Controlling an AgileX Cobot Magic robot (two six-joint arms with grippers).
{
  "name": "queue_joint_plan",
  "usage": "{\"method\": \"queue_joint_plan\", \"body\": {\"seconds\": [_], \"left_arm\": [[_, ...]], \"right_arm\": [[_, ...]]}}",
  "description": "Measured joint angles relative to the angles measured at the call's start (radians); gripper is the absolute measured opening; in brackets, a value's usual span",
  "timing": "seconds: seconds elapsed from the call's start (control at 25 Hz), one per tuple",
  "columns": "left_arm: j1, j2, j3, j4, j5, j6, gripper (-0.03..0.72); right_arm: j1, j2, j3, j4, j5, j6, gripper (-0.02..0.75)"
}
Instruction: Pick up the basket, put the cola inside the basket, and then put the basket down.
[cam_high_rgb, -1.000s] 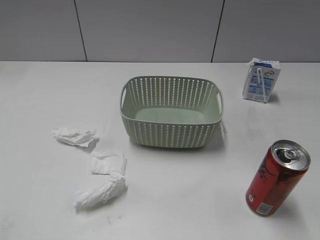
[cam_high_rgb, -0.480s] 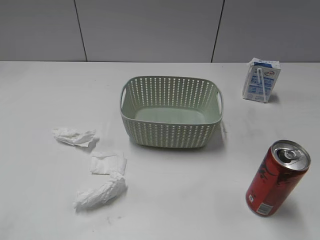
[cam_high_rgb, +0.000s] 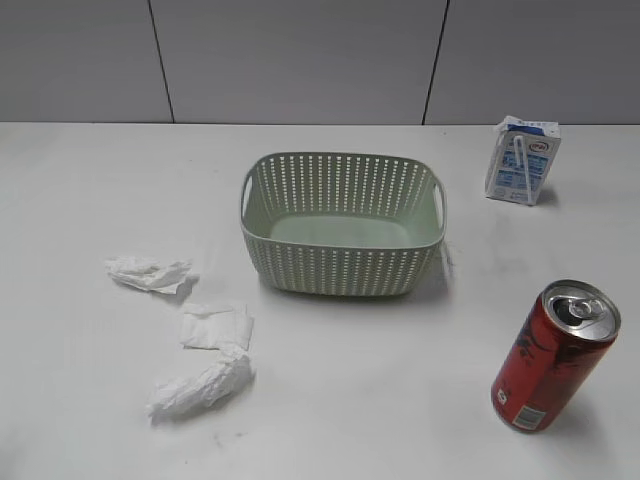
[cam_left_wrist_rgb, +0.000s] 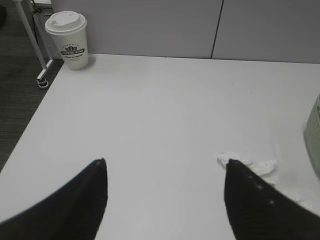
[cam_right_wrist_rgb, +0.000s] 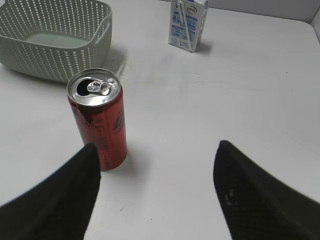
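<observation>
The pale sage-green basket (cam_high_rgb: 342, 222) stands empty at the middle of the white table; it also shows at the top left of the right wrist view (cam_right_wrist_rgb: 55, 37), and its edge at the right of the left wrist view (cam_left_wrist_rgb: 314, 132). The red cola can (cam_high_rgb: 553, 355) stands upright at the front right, open-topped (cam_right_wrist_rgb: 98, 119). My right gripper (cam_right_wrist_rgb: 155, 145) is open and empty, its left finger just in front of the can. My left gripper (cam_left_wrist_rgb: 165, 162) is open and empty over bare table, left of the basket. Neither gripper shows in the exterior view.
A blue-and-white drink carton (cam_high_rgb: 522, 160) stands at the back right, also seen in the right wrist view (cam_right_wrist_rgb: 188, 24). Three crumpled white tissues (cam_high_rgb: 200, 385) lie left of the basket. A white paper coffee cup (cam_left_wrist_rgb: 67, 39) stands at the table's far left corner.
</observation>
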Motion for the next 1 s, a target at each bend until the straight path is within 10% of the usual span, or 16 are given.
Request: {"method": "queue_joint_plan", "body": {"seconds": [0.64, 1.0], "left_arm": [[-0.006, 0.85, -0.525, -0.136, -0.092, 0.0, 0.552], [-0.198, 1.238, -0.915, -0.099, 0.091, 0.0, 0.552]], "right_arm": [[0.0, -0.002, 0.0, -0.001, -0.001, 0.0, 0.536], [0.0, -0.002, 0.0, 0.0, -0.001, 0.0, 0.536]]}}
